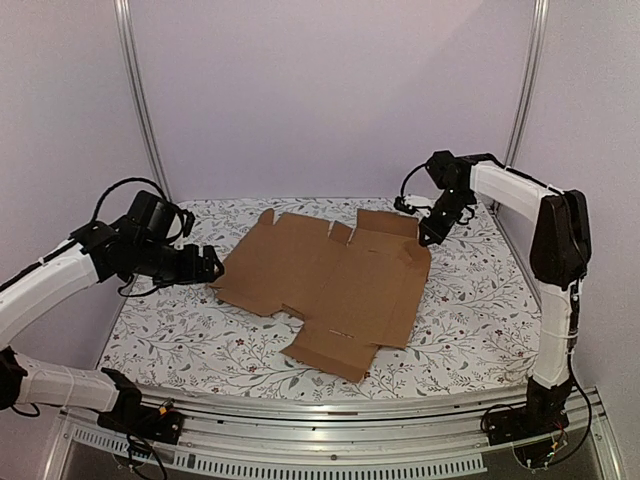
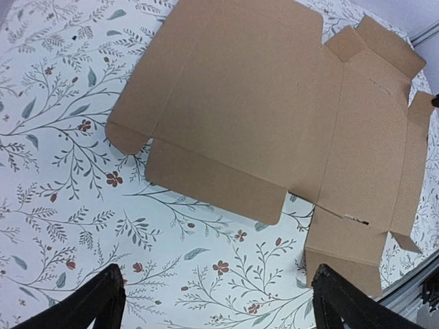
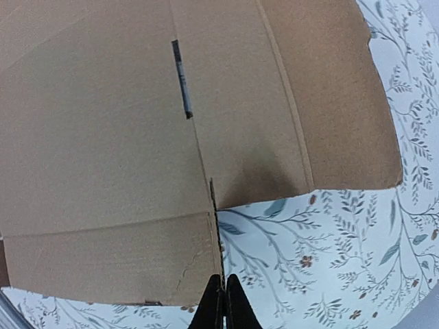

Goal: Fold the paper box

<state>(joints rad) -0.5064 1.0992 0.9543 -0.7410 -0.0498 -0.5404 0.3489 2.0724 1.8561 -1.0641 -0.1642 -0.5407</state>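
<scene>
The paper box (image 1: 330, 275) lies opened out flat around the middle of the surface (image 1: 480, 320), reaching toward its far edge. At the box's far right corner sits the right gripper (image 1: 430, 237), jaws pressed together. Just off the box's left edge hovers the left gripper (image 1: 212, 266), jaws spread wide apart.

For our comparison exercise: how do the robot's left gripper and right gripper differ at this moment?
The left gripper is wide open; the right gripper is shut. The left gripper hovers left of the paper box; the right gripper sits at its far right corner. Both are black.
</scene>
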